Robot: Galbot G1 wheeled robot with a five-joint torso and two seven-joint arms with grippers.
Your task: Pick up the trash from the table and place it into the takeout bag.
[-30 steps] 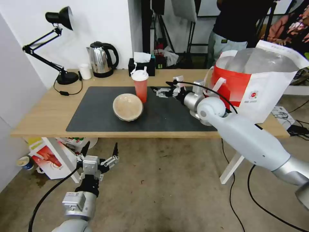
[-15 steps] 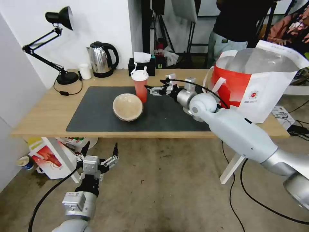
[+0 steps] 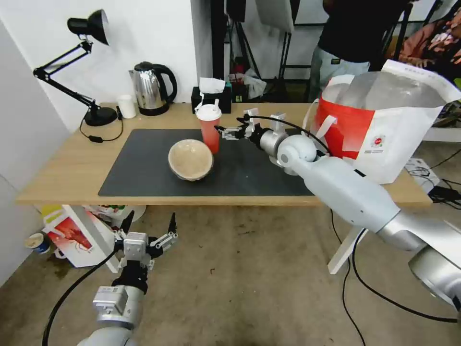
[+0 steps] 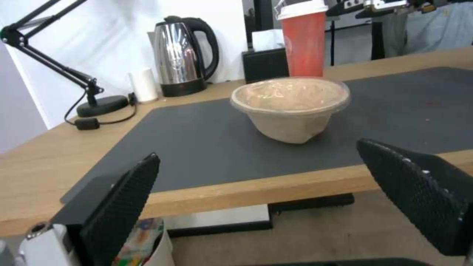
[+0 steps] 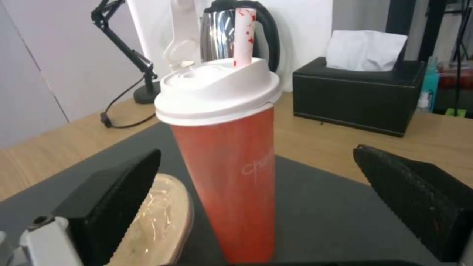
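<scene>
From the head view, the long light-wood table (image 3: 72, 168) carries a dark grey mat (image 3: 144, 168), and on it a red drink cup (image 3: 210, 134) with a white lid stands upright just right of and behind the beige paper bowl (image 3: 190, 159). The right gripper (image 3: 229, 133) reaches in from the right with its fingers spread wide, level with the cup's upper half and just beside it; it has come closer to the cup than a second ago, while cup and bowl have not moved. The takeout bag (image 3: 384, 129), white with a broad red panel and shiny foil lining, stands open at the table's right end. The left gripper (image 3: 148, 230) hangs low before the near table edge, fingers wide and empty, where it was before. The left wrist view adds the bowl's (image 4: 291, 107) clear film cover and creased paper wall, the cup (image 4: 304, 44) behind it, and two textured black fingers (image 4: 123, 207) well apart. The right wrist view shows the cup (image 5: 231, 177) close between that gripper's parted black fingers (image 5: 113, 199), untouched, with faint lettering on its smooth red wall, a red-spotted straw (image 5: 244, 35) in the domed lid, and the bowl's rim (image 5: 167, 218) beside its base.
</scene>
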